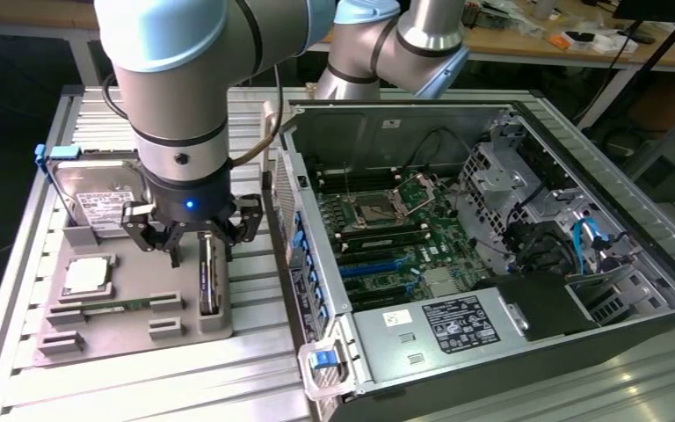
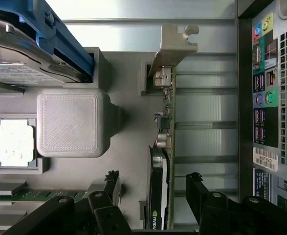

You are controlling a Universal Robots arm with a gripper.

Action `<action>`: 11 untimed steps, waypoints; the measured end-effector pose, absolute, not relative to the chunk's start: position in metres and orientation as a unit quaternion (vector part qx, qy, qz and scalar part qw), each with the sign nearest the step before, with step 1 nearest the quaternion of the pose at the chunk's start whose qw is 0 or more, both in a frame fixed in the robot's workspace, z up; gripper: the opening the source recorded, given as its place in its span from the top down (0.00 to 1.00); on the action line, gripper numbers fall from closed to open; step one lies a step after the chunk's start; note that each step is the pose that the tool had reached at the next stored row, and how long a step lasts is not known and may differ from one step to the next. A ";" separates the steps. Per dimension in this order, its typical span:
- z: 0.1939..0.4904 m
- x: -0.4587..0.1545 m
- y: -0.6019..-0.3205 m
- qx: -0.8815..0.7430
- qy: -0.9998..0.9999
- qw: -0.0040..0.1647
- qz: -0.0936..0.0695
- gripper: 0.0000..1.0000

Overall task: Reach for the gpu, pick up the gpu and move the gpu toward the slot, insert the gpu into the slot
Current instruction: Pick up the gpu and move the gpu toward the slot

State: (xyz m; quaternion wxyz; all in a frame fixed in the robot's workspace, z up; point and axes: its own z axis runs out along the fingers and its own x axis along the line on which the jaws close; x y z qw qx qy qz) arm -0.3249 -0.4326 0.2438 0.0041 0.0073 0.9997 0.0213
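The gpu (image 1: pixel 207 283) stands on edge in a grey printed holder (image 1: pixel 138 330) on the slatted table, at the exterior view's left of the open computer case. In the wrist view the gpu (image 2: pixel 164 147) runs as a thin card with its metal bracket at the far end and a black fan housing near the fingers. My gripper (image 1: pixel 191 242) hangs just above it, open. Its black fingers (image 2: pixel 111 183) stand on either side of the card (image 2: pixel 153 185) without touching it. The blue slot (image 1: pixel 373 263) lies on the motherboard inside the case, below the processor socket.
The holder also carries a silver hard drive (image 1: pixel 97 198), a processor chip (image 1: pixel 85 275) and a green memory stick (image 1: pixel 115 305). The case wall (image 1: pixel 296 255) rises close beside the gpu, with its rear ports (image 2: pixel 268 98) facing the holder. Cables and drive cages crowd the case's far side.
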 end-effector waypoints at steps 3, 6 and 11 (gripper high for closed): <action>0.244 -0.325 -0.433 0.007 1.000 0.004 0.021 0.34; 0.244 -0.325 -0.433 -0.001 1.000 0.004 0.021 0.34; 0.244 -0.325 -0.433 -0.006 1.000 0.004 0.021 0.34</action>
